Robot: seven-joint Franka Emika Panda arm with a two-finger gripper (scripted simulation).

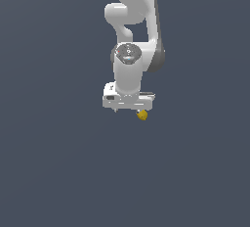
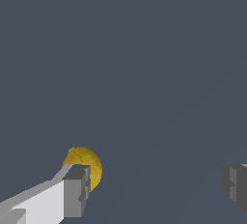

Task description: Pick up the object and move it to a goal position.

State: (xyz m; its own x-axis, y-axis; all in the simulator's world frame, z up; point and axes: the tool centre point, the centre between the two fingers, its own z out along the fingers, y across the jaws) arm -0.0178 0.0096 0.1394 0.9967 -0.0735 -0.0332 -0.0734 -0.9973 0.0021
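Note:
The object (image 1: 142,115) is a tiny yellow-orange round lump on the dark grey floor. It lies just below the white gripper (image 1: 128,109), at the end toward the exterior view's right. In the wrist view the object (image 2: 91,162) sits right at one grey fingertip (image 2: 76,190), which hides part of it. The other fingertip (image 2: 235,182) is far off at the picture's edge. The gripper (image 2: 157,189) is open wide and holds nothing. The gap between the fingers shows only floor. I cannot tell if the finger touches the object.
The white arm (image 1: 132,30) rises behind the gripper to the exterior view's upper edge. A plain dark grey floor (image 1: 58,162) fills everything else. No goal marker shows in either view.

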